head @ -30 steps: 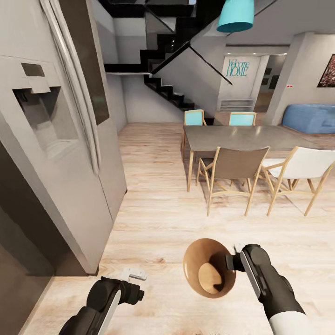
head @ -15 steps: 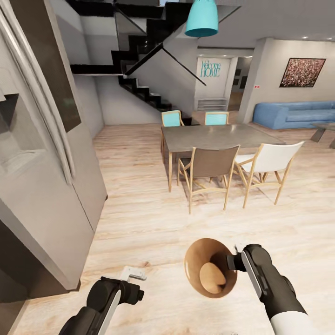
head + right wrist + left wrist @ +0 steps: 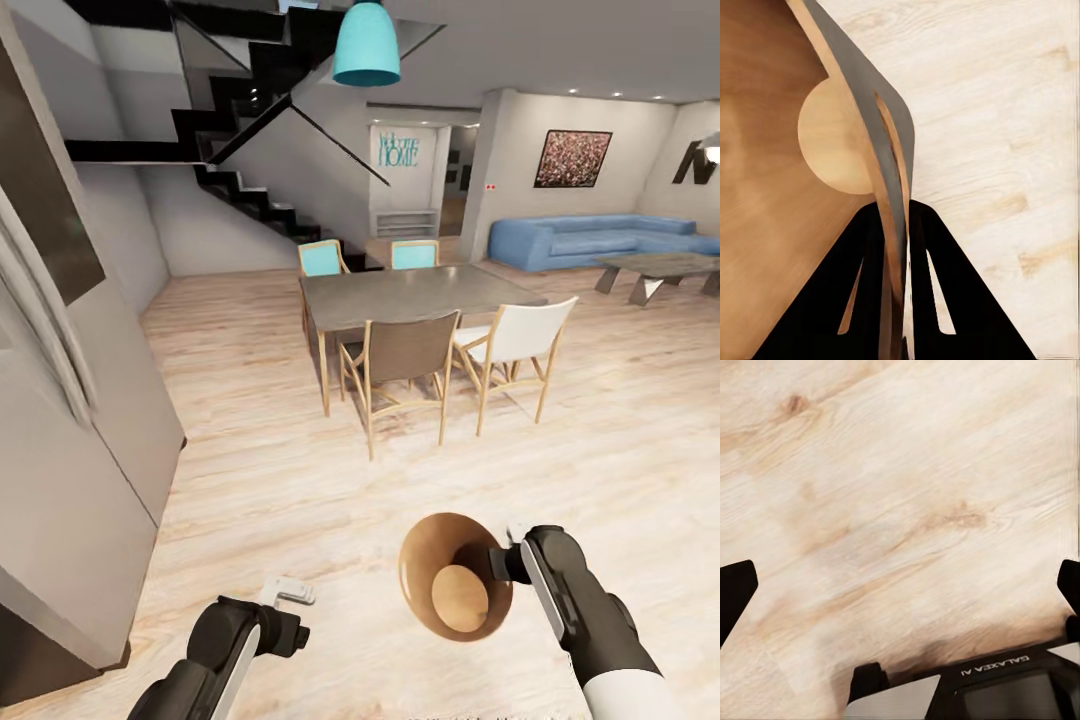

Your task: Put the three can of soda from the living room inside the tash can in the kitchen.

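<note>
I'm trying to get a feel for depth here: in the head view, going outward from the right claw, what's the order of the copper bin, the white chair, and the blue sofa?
1. The copper bin: clamped at its rim by the right claw.
2. The white chair: mid-room, on the dining table's near right side.
3. The blue sofa: against the far wall, right.

I see a light wood plank floor (image 3: pixel 270 400) running from the kitchen side through to the living room. On it stand a grey-topped dining table (image 3: pixel 410 295) with four chairs around it, a blue sofa (image 3: pixel 590 240) far back, a low coffee table (image 3: pixel 660 268) before it, and a tall grey fridge (image 3: pixel 70 440) at my left.
</note>
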Robot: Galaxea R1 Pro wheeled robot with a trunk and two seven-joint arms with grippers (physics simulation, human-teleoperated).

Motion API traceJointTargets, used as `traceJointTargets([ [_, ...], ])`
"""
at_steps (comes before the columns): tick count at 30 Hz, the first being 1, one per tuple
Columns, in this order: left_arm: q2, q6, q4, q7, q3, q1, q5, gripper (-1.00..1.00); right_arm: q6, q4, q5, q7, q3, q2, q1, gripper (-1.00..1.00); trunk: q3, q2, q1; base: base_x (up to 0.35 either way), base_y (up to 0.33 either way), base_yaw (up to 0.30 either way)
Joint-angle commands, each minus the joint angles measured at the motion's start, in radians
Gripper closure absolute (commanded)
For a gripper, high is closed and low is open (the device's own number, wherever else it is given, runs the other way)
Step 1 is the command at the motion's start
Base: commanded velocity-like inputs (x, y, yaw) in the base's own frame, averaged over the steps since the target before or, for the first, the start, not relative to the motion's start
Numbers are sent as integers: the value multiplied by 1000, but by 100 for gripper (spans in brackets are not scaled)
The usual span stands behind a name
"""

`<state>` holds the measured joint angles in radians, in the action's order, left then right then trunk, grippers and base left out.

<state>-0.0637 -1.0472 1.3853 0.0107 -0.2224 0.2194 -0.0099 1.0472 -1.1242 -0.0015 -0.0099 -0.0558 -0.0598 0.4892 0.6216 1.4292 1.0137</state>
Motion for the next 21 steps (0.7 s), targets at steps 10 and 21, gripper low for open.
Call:
traceJointTargets([
  [10, -1, 0, -8, 1, 0, 0, 1, -100, 0, 0, -13, 4, 0, 0, -1, 100, -32, -70, -38, 0, 0, -300],
  [21, -1, 0, -9, 1, 0, 0, -1, -100, 0, 0, -13, 5, 0, 0, 0, 100, -66, -147, -81, 0, 0, -300],
])
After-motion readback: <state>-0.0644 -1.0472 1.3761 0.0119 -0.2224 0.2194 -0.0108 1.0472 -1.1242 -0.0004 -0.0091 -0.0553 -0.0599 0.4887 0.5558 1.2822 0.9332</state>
